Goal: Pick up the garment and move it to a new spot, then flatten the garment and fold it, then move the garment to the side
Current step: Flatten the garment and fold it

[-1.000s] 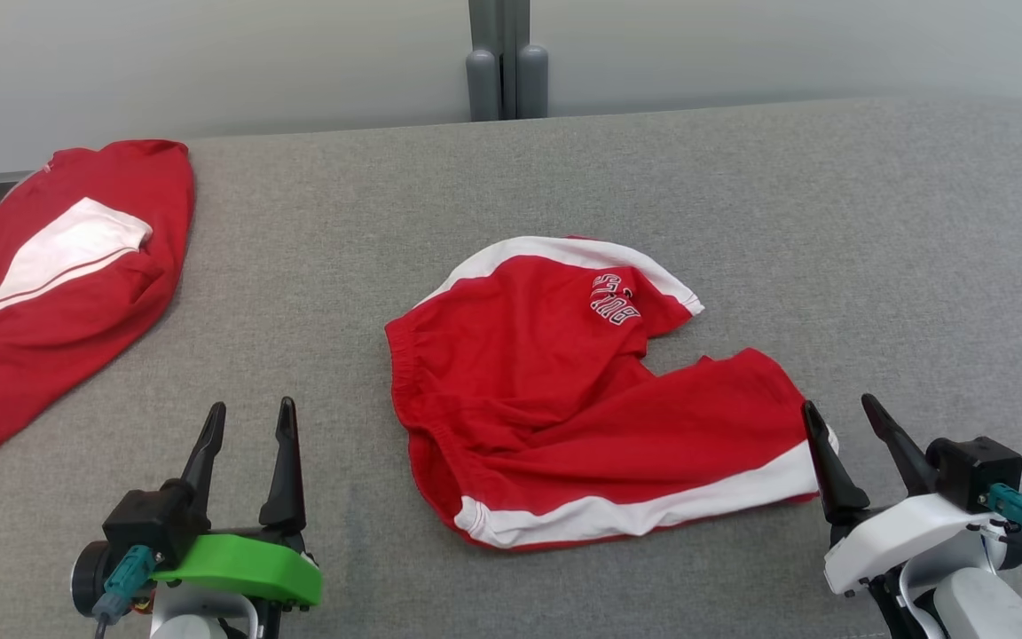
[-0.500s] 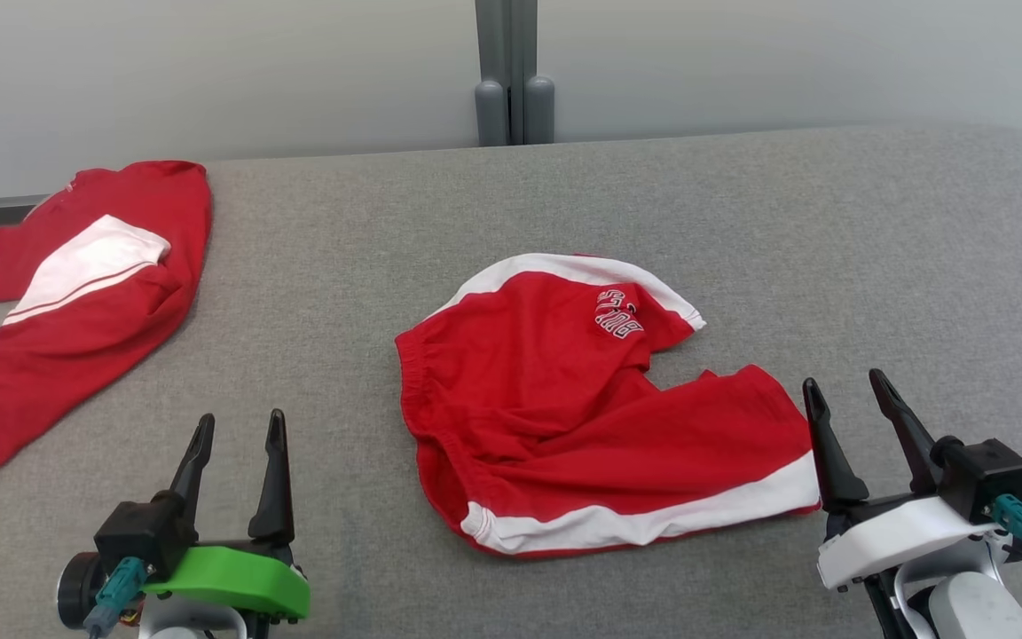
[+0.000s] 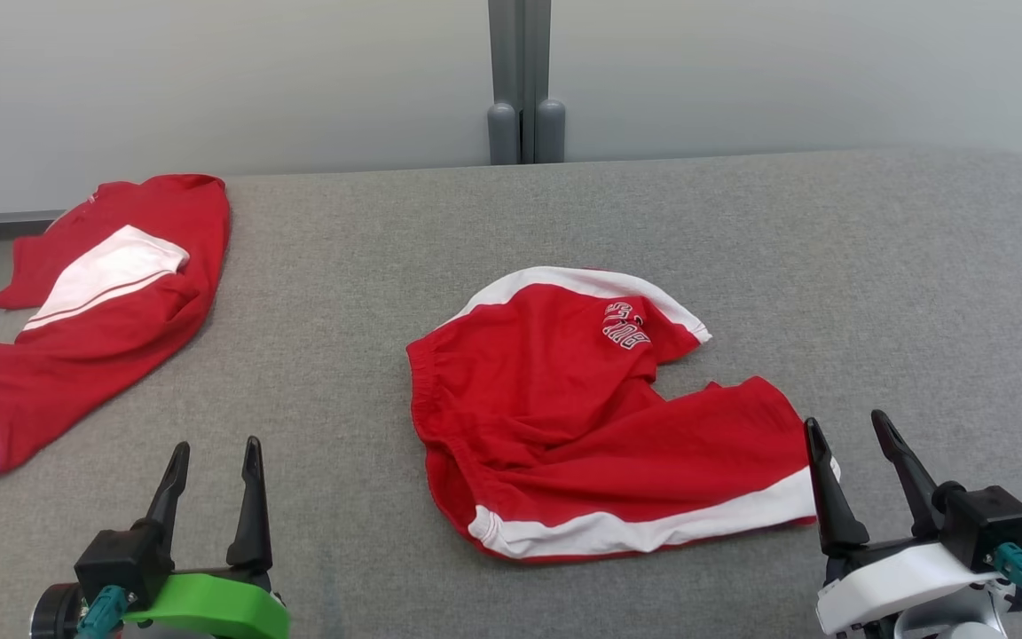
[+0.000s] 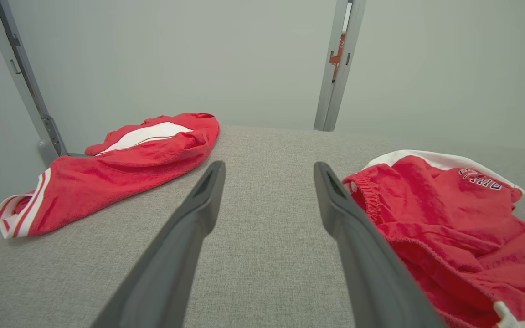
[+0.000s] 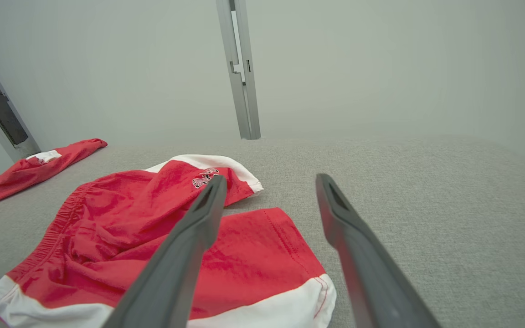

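Left tool [image 3: 216, 444] and right tool [image 3: 845, 420] are both spread wide and holding nothing, raised over the near edge of the counter [image 3: 875, 266]. The red shorts [image 3: 564, 417] lie mid-counter between them, rumpled and not flat. Their white hem [image 3: 653, 531] ends just beside your right tool. This looks like the flatten step. Pinch that hem corner with the right, take the waistband [image 3: 418, 390] with the left, then pull apart evenly and low. Ignore the second red garment [image 3: 103, 302] at far left.
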### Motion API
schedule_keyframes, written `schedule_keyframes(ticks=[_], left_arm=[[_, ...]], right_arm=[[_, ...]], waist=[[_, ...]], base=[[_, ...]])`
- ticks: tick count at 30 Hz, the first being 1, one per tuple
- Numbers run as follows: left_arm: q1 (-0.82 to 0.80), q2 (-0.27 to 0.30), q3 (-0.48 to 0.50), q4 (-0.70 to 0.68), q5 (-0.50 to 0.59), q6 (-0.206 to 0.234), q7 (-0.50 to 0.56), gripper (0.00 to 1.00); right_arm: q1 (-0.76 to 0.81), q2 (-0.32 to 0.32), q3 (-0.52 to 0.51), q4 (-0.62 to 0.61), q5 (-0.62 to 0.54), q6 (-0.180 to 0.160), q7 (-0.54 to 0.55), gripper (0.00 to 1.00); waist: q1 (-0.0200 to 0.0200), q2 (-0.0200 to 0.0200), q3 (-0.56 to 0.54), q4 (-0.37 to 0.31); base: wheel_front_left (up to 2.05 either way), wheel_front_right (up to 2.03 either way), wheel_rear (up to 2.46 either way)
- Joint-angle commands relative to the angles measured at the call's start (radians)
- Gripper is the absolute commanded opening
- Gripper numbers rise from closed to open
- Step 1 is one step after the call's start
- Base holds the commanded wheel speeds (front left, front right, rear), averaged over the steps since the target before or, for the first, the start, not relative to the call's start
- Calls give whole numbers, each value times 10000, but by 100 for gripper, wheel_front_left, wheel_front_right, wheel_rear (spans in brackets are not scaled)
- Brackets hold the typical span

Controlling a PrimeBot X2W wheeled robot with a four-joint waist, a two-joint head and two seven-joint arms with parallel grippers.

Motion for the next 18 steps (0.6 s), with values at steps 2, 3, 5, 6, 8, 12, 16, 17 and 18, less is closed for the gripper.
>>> schedule_keyframes(ticks=[2,3,5,6,8,12,16,17,18], left_arm=[[161,85,5,-59,133,61,-3,100],[175,91,9,-71,130,77,-3,100],[211,99,24,-93,121,110,-1,100],[228,106,35,-105,111,132,-1,100],[259,120,55,-126,91,134,-3,100],[286,145,70,-165,68,190,-3,100],[286,164,36,-187,82,225,-3,100],[285,163,26,-190,84,232,-3,100],[288,169,12,-193,86,239,-3,100]], right_arm=[[222,28,-59,-84,35,-6,9,100],[272,37,-76,-88,36,-6,10,100],[348,57,-97,-120,26,-6,14,100],[382,63,-103,-134,17,-6,28,100],[432,78,-100,-152,-19,-6,57,100],[435,124,-63,-228,-76,-6,84,100],[416,138,-41,-298,-116,-6,132,100],[415,139,-41,-306,-125,-6,128,100],[418,143,-38,-317,-140,-6,138,100]], waist=[[0,0,-33,20],[0,0,-39,25],[0,0,-50,27],[0,0,-57,22],[0,0,-68,7],[0,0,-77,-18],[0,0,-75,-13],[0,0,-78,-10],[0,0,-80,-6]], base=[[0,0,0],[0,0,0],[0,0,0],[0,0,0],[0,0,0],[0,0,0],[0,0,0],[0,0,0],[0,0,0]])
